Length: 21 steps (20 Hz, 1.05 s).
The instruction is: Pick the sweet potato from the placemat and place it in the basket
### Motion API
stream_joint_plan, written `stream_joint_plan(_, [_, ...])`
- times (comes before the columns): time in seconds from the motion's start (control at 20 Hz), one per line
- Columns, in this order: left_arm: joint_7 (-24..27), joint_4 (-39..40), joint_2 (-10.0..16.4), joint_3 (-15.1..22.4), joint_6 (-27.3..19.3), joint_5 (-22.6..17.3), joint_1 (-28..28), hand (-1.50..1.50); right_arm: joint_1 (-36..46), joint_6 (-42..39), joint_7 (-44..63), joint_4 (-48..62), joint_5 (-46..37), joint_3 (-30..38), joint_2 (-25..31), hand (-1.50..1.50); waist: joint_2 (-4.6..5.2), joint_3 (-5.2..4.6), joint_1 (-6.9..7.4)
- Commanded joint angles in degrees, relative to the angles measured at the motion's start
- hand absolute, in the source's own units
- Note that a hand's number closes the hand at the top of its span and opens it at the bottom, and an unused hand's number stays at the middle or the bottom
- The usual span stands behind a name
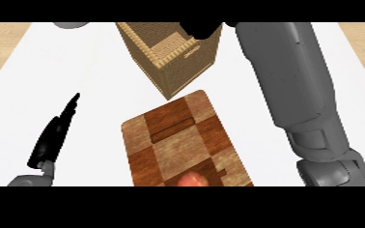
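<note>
Nearby, sweet potato (191, 179) lies on placemat (178, 147); left robot hand (51, 137) straight-fingered, right robot hand (200, 29) unreadable at basket (182, 70) rim.

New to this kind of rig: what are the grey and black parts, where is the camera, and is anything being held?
The camera sits at the robot's head, looking steeply down at a white counter. The grey tubes are its forearms, each ending in a black hand. The left hand rests open at the lower left, holding nothing. The right hand is at the top of a tall woven basket; whether it holds anything cannot be seen. Nearer lies a brown checkered placemat, and the reddish lump at its near edge is the sweet potato, not yet in the basket.
</note>
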<state>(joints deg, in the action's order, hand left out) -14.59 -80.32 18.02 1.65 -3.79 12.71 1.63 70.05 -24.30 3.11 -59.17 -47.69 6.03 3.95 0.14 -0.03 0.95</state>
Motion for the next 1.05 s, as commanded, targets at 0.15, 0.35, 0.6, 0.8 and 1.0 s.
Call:
stream_joint_plan(0.15, [2.66, 1.15, -0.73, -0.26, -0.22, 1.28, -1.16, 0.0, 3.73, 9.44, -1.04, 13.37, -2.81, -0.56, -3.69, -1.5, 0.28, -0.02, 0.65])
stream_joint_plan(0.35, [3.02, 1.94, 0.34, -2.34, 2.26, -0.59, -0.5, 0.0, 2.19, 12.08, -0.61, 12.28, 3.1, -4.13, -3.9, -1.5, 0.0, -0.01, 0.19])
stream_joint_plan(0.6, [-0.87, -2.32, -0.93, -0.59, 1.45, 0.85, -0.79, 0.0, 3.08, 19.96, 0.41, 12.97, 8.26, 1.7, -3.93, -1.5, -0.07, 0.05, 0.61])
stream_joint_plan(0.8, [1.5, 0.76, -1.3, -1.24, 0.89, 1.25, -0.03, 0.0, 3.16, 25.34, 0.42, 17.79, 9.28, 7.08, -3.43, -1.5, 0.31, 0.01, 0.39])
stream_joint_plan(1.0, [0.88, 0.04, -1.59, -0.92, 0.57, 1.86, -0.47, 0.0, 3.16, 23.51, 0.83, 22.52, 11.78, 12.26, 4.33, -1.5, 0.5, 0.03, 0.54])
